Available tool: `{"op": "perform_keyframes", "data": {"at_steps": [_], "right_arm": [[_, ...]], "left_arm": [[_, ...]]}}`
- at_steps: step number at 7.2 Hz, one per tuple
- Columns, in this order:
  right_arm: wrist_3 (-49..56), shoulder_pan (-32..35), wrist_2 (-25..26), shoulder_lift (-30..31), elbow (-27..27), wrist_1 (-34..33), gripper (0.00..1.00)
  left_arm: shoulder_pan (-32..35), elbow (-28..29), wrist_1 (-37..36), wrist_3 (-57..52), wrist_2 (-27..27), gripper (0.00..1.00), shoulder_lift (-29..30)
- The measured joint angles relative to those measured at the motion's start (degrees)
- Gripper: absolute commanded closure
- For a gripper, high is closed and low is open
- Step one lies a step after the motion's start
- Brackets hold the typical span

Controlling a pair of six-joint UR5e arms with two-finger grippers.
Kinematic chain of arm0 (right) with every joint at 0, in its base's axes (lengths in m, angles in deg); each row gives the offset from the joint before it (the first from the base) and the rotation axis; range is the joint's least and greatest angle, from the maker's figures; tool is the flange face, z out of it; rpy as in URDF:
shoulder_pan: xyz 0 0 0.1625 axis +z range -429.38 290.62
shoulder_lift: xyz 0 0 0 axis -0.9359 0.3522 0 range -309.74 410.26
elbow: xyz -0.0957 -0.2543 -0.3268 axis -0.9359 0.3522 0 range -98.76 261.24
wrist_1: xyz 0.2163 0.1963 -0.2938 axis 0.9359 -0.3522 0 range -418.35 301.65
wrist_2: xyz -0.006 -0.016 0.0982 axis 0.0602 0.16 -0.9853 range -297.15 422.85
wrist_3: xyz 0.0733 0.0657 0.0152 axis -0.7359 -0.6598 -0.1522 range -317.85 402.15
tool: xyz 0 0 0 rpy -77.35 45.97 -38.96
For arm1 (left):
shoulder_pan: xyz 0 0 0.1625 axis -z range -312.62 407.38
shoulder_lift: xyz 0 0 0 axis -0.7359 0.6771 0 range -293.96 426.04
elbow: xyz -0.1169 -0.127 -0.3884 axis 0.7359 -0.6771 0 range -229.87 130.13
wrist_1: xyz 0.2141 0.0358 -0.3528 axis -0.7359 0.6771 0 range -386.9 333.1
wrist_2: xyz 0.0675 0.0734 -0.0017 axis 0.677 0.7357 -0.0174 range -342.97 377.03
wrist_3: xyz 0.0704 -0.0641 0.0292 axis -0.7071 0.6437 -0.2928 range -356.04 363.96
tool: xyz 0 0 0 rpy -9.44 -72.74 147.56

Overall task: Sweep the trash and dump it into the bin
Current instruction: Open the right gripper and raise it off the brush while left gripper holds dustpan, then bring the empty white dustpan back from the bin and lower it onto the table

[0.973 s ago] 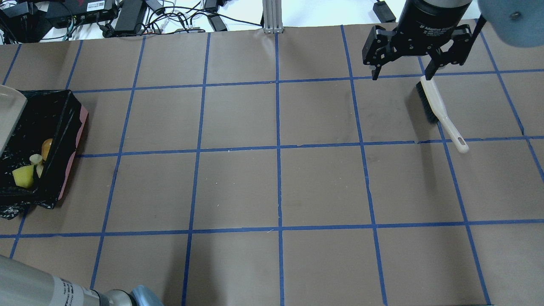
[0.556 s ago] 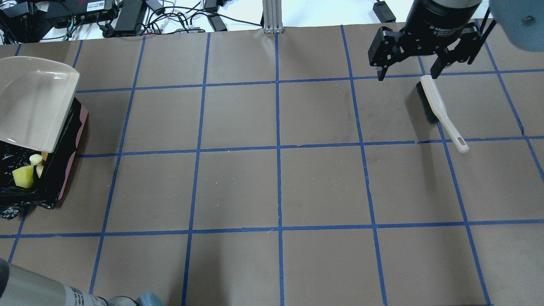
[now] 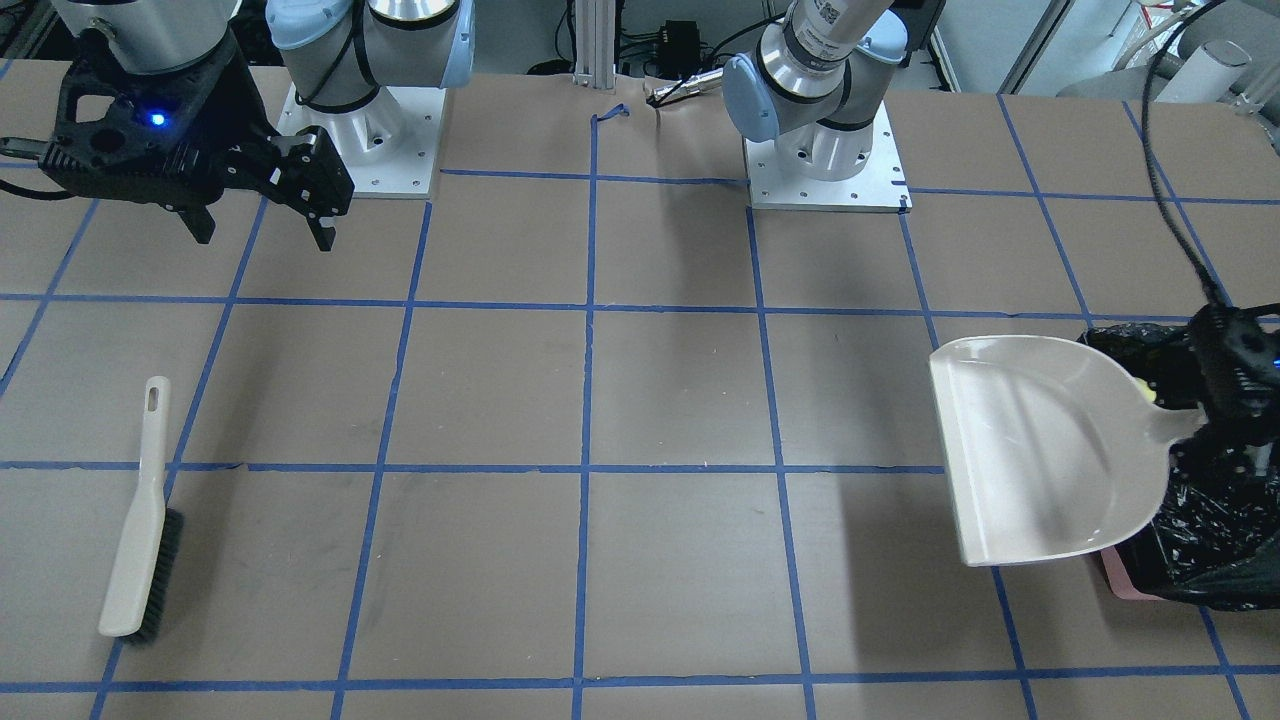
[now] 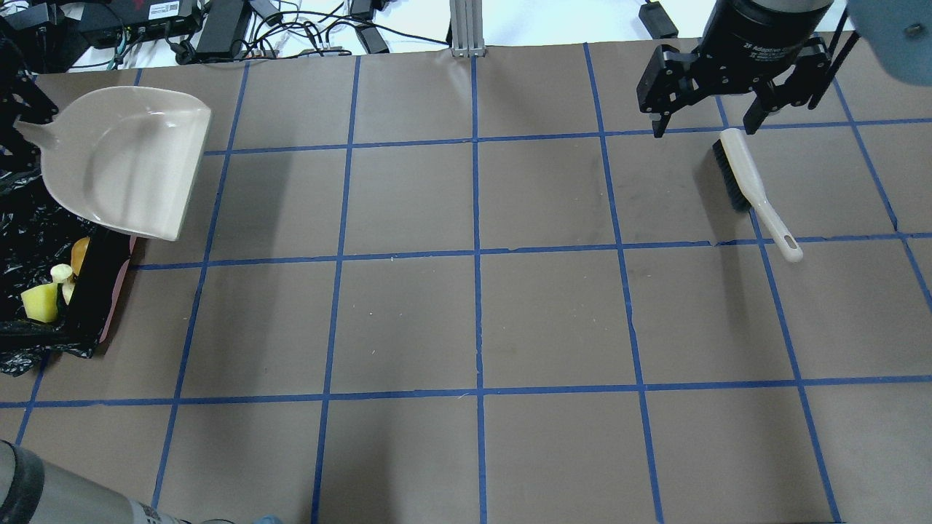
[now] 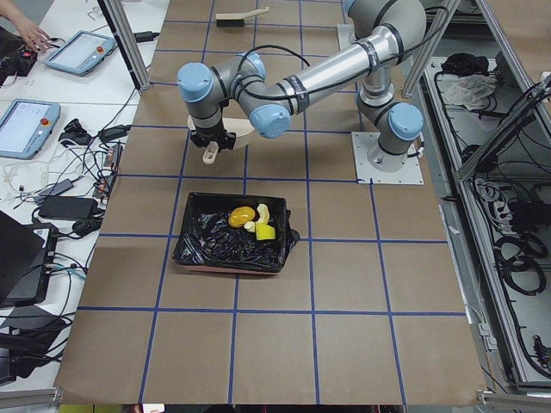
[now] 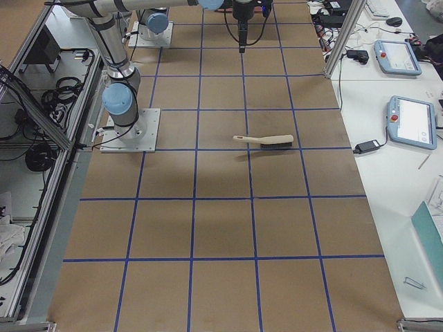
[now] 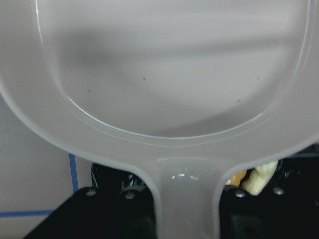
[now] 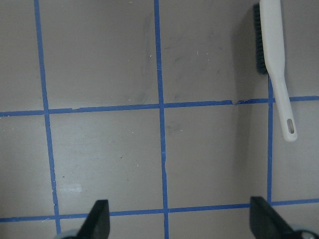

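The trash lies inside the bin (image 4: 116, 295): a yellow sponge block (image 4: 40, 303), a tan curved piece (image 4: 62, 274) and a golden-brown lump (image 4: 80, 252), also clear in the exterior left view as the trash (image 5: 250, 219) in the bin (image 5: 202, 249). My left gripper (image 4: 25, 124) is shut on the handle of the cream dustpan (image 4: 124, 167), which hangs empty and level past the bin's far corner. The left wrist view shows the dustpan (image 7: 174, 74) from its handle. My right gripper (image 4: 710, 120) hovers open with nothing in it, just beyond the brush (image 4: 750, 185).
The brush (image 3: 140, 530) lies flat on the brown paper near the robot's right side. Cables and power bricks (image 4: 218, 29) crowd the strip beyond the table's far edge. The arms' base plates (image 3: 825, 165) stand at the robot side. Blue tape lines grid the table.
The dustpan has swung out from over the bin toward the table's middle, uncovering the trash. The right gripper drifted slightly right, still open.
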Motion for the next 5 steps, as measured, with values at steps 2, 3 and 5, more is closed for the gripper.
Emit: {"op": "perform_keyframes", "data": {"at_steps": [2,3,5], "right_arm": [[0.0,0.0,0.0,0.0,0.0,0.1,0.0],[0.0,0.0,0.0,0.1,0.0,0.1,0.0],[0.0,0.0,0.1,0.3,0.0,0.2,0.0]], "left_arm": [[6.8,-1.7,-0.5,7.7,-0.1,1.0,1.1],[9.7,-2.4,-2.4,11.3,0.0,1.0,2.1],[13.0,-4.8,-9.8,14.0,0.0,1.0,5.7]]}}
